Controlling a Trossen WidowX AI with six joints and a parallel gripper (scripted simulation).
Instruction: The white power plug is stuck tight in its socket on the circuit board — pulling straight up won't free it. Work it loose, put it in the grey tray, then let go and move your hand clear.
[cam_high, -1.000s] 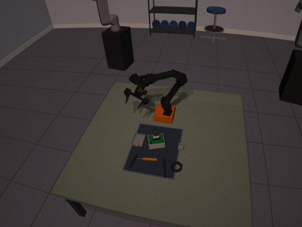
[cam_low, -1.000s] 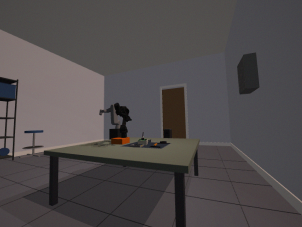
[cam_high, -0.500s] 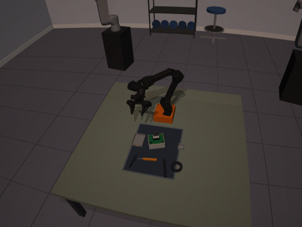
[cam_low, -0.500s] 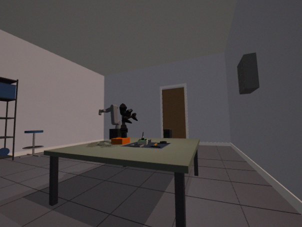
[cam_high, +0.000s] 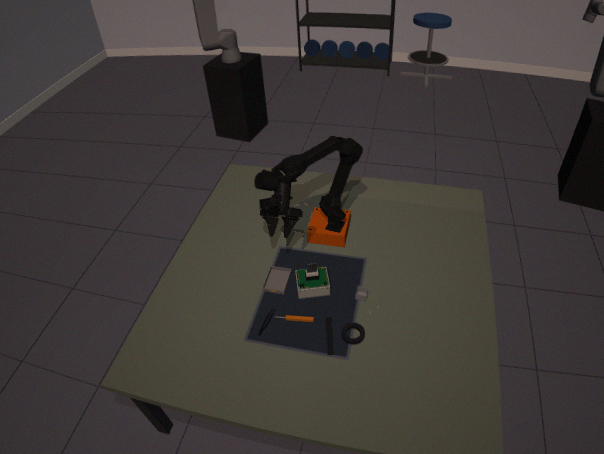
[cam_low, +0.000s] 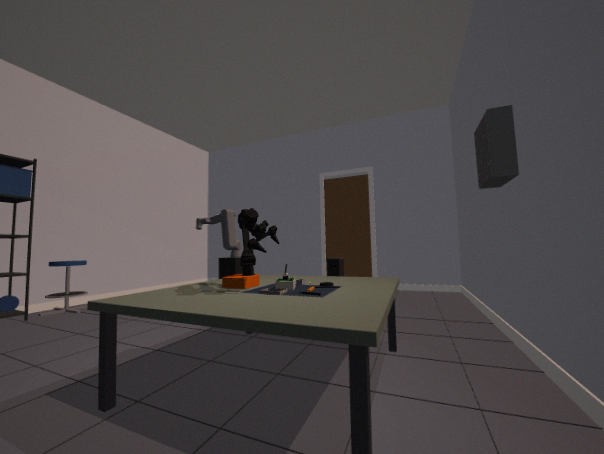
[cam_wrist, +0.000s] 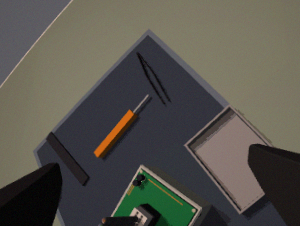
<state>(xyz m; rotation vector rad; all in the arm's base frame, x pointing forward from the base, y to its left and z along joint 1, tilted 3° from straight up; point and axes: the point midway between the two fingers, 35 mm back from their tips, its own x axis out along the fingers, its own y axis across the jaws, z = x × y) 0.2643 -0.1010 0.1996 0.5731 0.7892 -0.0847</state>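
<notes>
In the top view, the gripper (cam_high: 279, 234) (cam_low: 268, 246) (cam_wrist: 157, 164) is wide open and holds nothing. The white power plug (cam_high: 312, 273) (cam_wrist: 139, 216) sits on the green circuit board (cam_high: 322, 280) (cam_wrist: 167, 204), outside the grey tray (cam_high: 278, 280) (cam_wrist: 227, 162).

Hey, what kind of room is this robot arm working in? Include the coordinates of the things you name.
Probably a robotics lab or workshop: another arm stands on a black pedestal (cam_high: 235, 100), a metal shelf rack (cam_high: 345, 21) stands by the wall, and a screwdriver (cam_high: 299, 318) (cam_wrist: 114, 134) lies on the table's dark mat (cam_high: 300, 345) (cam_wrist: 165, 130).

Top view looks steeply down on the table (cam_high: 415, 360) (cam_low: 240, 312) — exterior, low and farther off, faces it sideways; wrist peers down close at the mat (cam_high: 300, 300) (cam_low: 327, 290) (cam_wrist: 165, 130), shared by all.
</notes>
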